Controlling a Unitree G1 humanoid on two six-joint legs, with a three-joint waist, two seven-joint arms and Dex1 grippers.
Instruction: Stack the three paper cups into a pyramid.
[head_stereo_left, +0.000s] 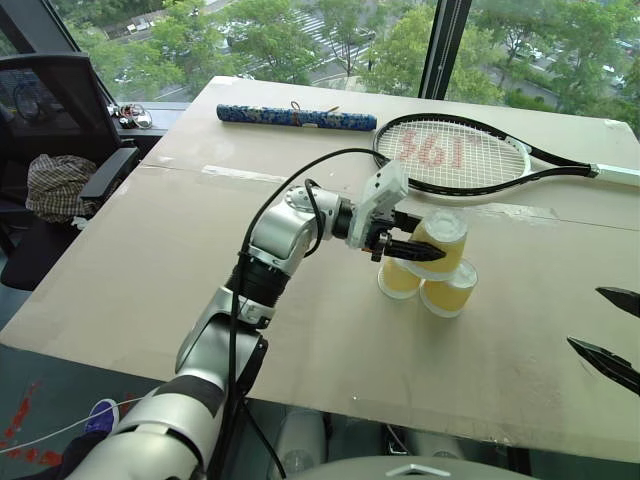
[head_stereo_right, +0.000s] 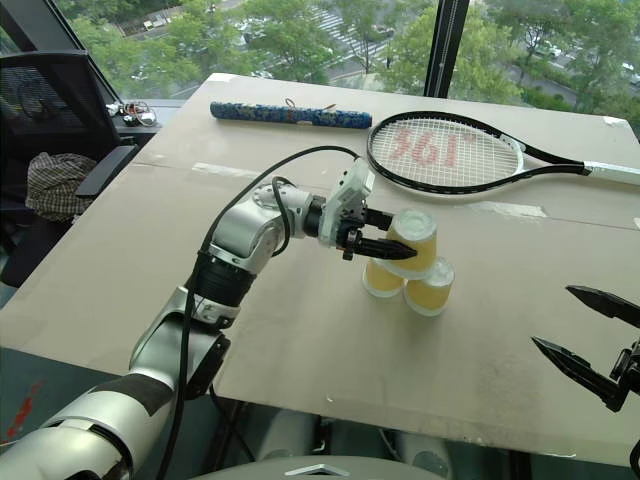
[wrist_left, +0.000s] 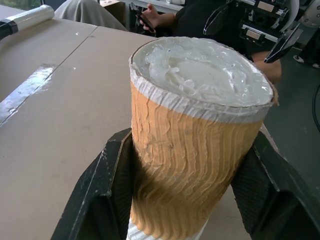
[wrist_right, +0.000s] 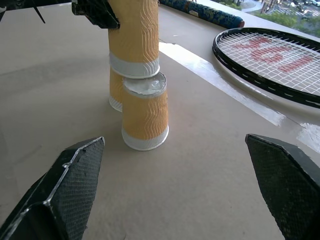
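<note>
Two paper cups stand upside down, side by side, on the tan table (head_stereo_left: 180, 250): one on the left (head_stereo_left: 397, 280) and one on the right (head_stereo_left: 450, 290). The third paper cup (head_stereo_left: 443, 235) sits upside down on top of them, its rim resting on their bases. My left gripper (head_stereo_left: 415, 235) reaches in from the left and straddles this top cup, seen close up in the left wrist view (wrist_left: 195, 150). My right gripper (head_stereo_left: 584, 317) hangs open near the table's right edge, well clear of the stack, with nothing in it.
A tennis racket (head_stereo_left: 465, 155) lies just behind the cups, and a blue patterned roll (head_stereo_left: 295, 116) lies further back. A black chair (head_stereo_left: 60, 120) with a checked cloth stands off the table's left side. A seated person (wrist_left: 200, 20) is beyond the table.
</note>
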